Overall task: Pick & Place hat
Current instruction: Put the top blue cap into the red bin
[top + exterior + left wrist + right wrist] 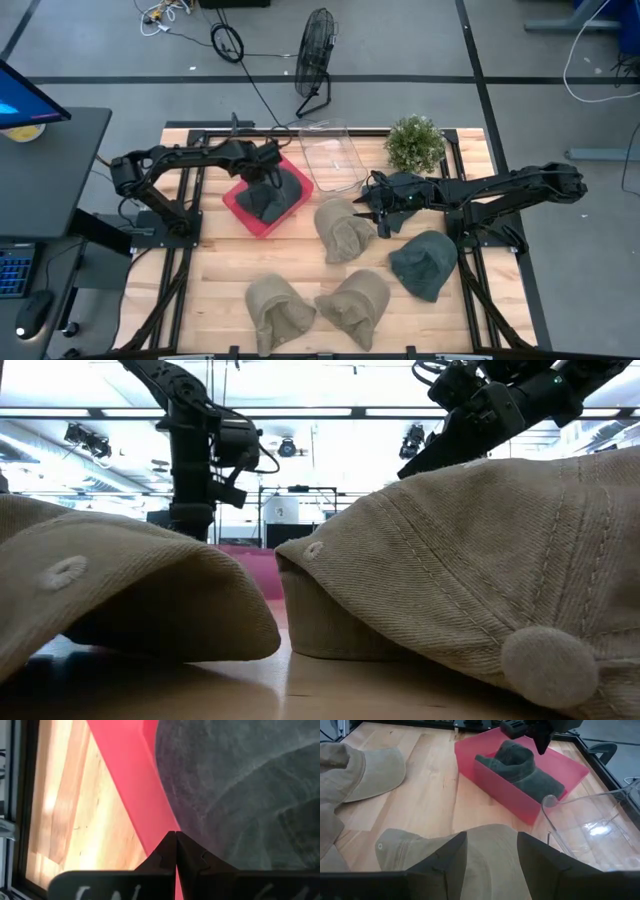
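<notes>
A red bin [238, 208] holds a dark grey hat [268, 198] [520, 762]. My left gripper [272, 178] [175, 840] hangs shut just over that hat [240, 795], at the bin's red wall [145, 795]; in the right wrist view it [540, 740] stands at the hat's crown, and I cannot tell whether it touches. My right gripper [373, 212] [490, 857] is open, its fingers hanging well above the right edge of a tan hat [340, 232] [490, 837] that lies on the table.
A second dark grey hat [425, 262] lies at the table's right. Two more tan hats [280, 310] [355, 298] lie near the near edge and fill the low view [480, 560]. A clear plastic bin [330, 155] and a potted plant [415, 145] stand at the far edge.
</notes>
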`<state>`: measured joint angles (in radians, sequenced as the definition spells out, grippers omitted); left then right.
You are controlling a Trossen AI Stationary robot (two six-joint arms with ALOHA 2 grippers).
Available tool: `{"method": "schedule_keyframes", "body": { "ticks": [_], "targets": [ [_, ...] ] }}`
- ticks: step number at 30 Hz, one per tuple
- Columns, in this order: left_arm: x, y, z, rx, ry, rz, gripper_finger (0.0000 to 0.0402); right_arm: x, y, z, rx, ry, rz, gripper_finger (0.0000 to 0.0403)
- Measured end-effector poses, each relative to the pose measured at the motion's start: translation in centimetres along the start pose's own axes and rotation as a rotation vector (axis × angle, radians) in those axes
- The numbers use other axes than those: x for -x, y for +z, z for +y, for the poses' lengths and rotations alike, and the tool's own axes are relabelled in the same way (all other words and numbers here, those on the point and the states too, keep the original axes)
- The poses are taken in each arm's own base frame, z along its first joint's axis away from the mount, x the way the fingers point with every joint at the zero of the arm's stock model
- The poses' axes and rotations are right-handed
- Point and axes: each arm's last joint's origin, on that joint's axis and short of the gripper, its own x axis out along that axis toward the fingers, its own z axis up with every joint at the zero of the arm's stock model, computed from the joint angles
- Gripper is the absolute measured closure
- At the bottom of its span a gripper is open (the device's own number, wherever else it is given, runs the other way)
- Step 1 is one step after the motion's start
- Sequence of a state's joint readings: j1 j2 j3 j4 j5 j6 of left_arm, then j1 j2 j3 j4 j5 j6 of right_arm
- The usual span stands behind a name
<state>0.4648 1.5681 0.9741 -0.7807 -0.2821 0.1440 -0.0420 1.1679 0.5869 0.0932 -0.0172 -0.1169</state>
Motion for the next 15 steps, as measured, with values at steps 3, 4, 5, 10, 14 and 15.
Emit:
{"method": "schedule_keyframes", "body": {
  "ticks": [3,4,5,10,14,15],
  "targets": [
    [0.3,0.0,0.0,-0.031,0.002,-0.013,0.0398,0.0,0.2,0.0,0.0,-0.002,-0.021,0.0225],
    [0.7,0.0,-0.2,-0.039,0.004,-0.027,0.0398,0.0,0.3,0.0,-0.001,-0.003,-0.03,0.0225],
    [1.1,-0.1,-0.4,-0.045,0.005,-0.045,0.0398,0.0,0.3,0.0,-0.002,-0.001,-0.034,0.0225],
    [4.6,-0.6,-1.7,-0.094,0.001,-0.181,0.0398,0.2,1.3,0.3,0.005,0.018,0.0,0.0225],
    [8.2,-1.7,-2.6,-0.115,-0.01,-0.332,0.0398,0.8,2.8,0.8,0.017,0.032,0.087,0.0225],
    [9.1,-2.0,-2.8,-0.111,-0.015,-0.369,0.0398,1.1,3.3,0.9,0.022,0.026,0.111,0.0225]
  ]
}}
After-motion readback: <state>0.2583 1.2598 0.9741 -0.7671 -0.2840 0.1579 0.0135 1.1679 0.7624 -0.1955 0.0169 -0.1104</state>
